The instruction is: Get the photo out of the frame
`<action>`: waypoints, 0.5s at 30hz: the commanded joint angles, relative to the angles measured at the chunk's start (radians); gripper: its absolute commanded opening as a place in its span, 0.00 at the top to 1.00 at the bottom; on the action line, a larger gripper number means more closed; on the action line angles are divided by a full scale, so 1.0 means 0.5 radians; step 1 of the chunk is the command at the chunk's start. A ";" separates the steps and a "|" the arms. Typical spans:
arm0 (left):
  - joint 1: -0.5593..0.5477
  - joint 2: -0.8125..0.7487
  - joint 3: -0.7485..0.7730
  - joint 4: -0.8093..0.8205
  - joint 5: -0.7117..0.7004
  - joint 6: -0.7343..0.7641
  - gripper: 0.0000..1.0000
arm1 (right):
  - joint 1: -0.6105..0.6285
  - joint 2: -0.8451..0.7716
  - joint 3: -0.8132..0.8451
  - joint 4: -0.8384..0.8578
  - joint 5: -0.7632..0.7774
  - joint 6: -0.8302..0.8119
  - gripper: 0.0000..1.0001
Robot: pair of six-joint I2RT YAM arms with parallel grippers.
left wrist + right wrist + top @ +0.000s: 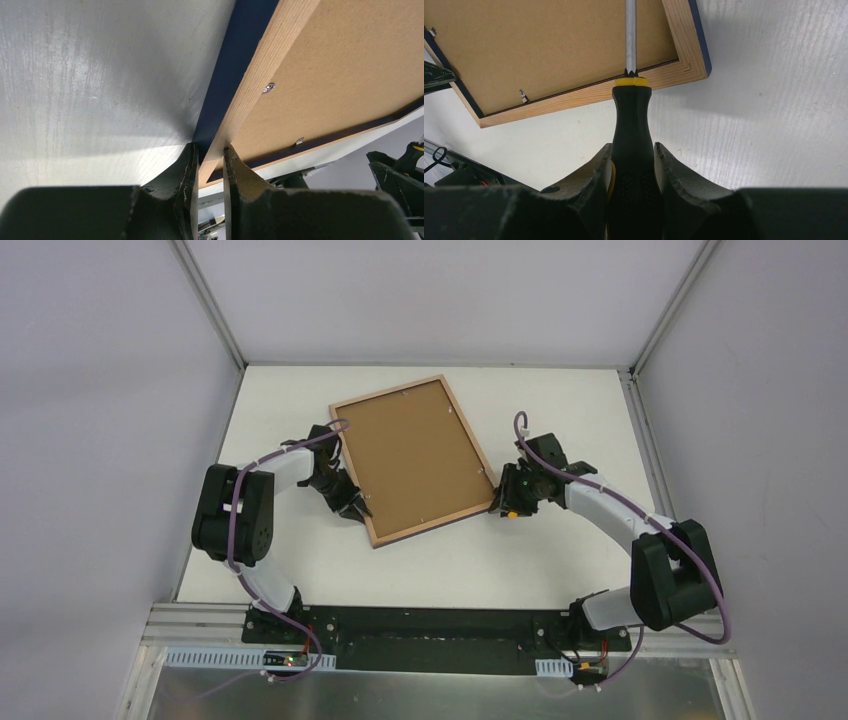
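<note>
The frame (415, 455) lies back-up on the white table, its light wood rail (260, 55) and navy edge around a brown backing board (340, 60). The photo is hidden under that board. My left gripper (352, 502) is shut on the frame's left rail near its near corner, one finger on each side of the rail (211, 150). My right gripper (633, 150) is shut on a black and yellow screwdriver (631, 115) at the frame's right corner (505, 498). The screwdriver's metal shaft (630, 35) reaches over the backing board (549, 45); its tip is out of view.
Small metal tabs (269, 88) (523, 95) sit along the board's edges. The white table (560, 560) is walled by grey panels at the back and on both sides. A black base plate (430, 625) and an aluminium rail run along the near edge.
</note>
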 commanded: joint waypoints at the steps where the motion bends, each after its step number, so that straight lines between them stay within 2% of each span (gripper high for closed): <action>1: 0.023 0.122 -0.049 -0.080 -0.341 0.043 1.00 | -0.009 0.032 -0.002 0.069 -0.050 -0.016 1.00; 15: 0.023 0.131 -0.032 -0.097 -0.344 0.054 1.00 | -0.008 0.148 0.004 0.207 -0.133 -0.007 1.00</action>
